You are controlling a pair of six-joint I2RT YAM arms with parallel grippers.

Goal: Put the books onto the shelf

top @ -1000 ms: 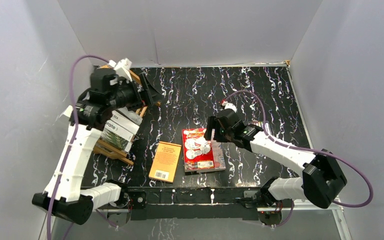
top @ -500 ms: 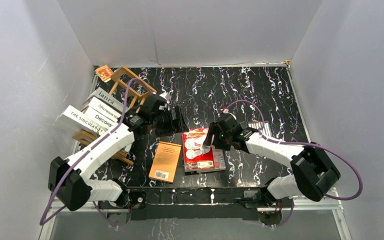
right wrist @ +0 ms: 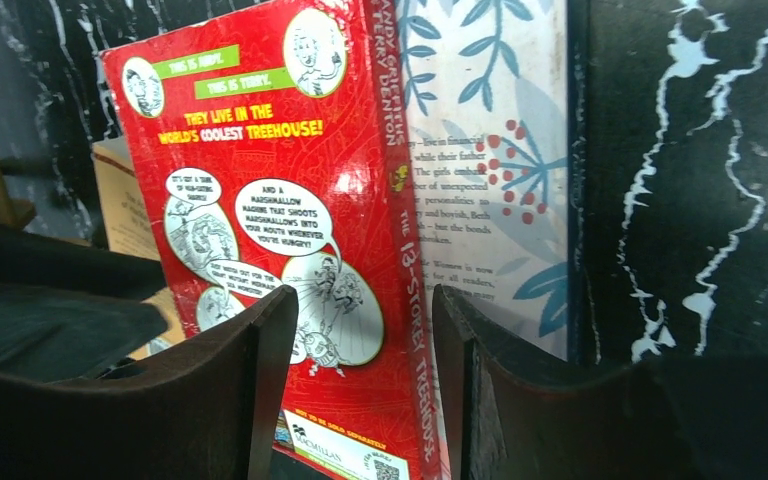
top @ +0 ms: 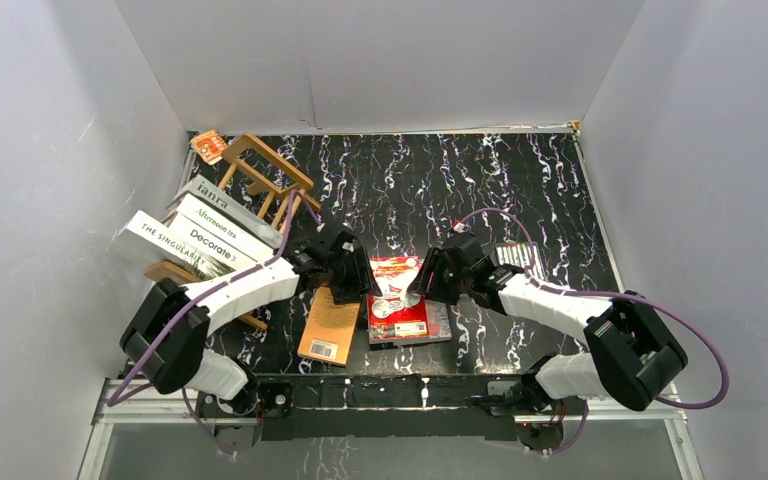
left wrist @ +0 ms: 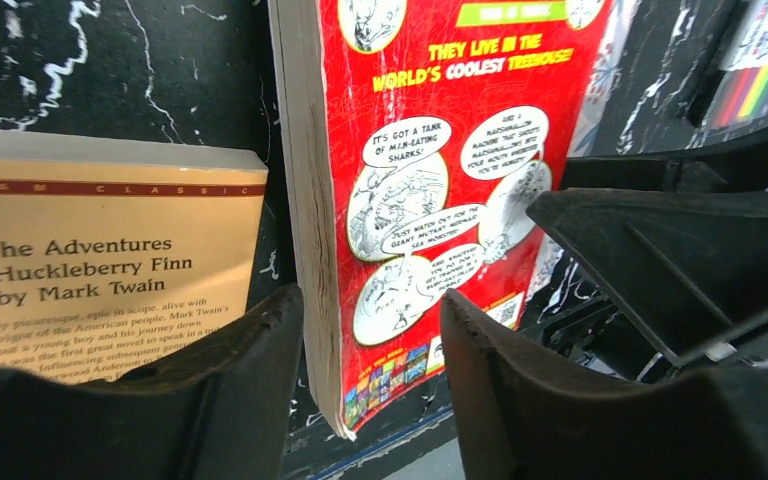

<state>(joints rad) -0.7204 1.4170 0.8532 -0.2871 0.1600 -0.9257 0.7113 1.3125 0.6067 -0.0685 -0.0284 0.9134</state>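
Left fingers (left wrist: 260, 350) stand apart astride the page edge of the red book (top: 397, 300); right fingers (right wrist: 250, 350) stand apart astride its spine. It lies near centre on a leafy book (right wrist: 490, 150). At far left, the shelf (top: 260, 170) holds four books (top: 210, 228).

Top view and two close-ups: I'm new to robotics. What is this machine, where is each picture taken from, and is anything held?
Two robot arms are bolted to a table. The wide picture comes from a camera overhead; each close-up from a camera on one arm's wrist. A shelf holds four books. On the table lie an orange paperback and a red book atop a leaf-patterned book. The left tool and right tool straddle the red book's opposite edges, jaws apart, gripping nothing.
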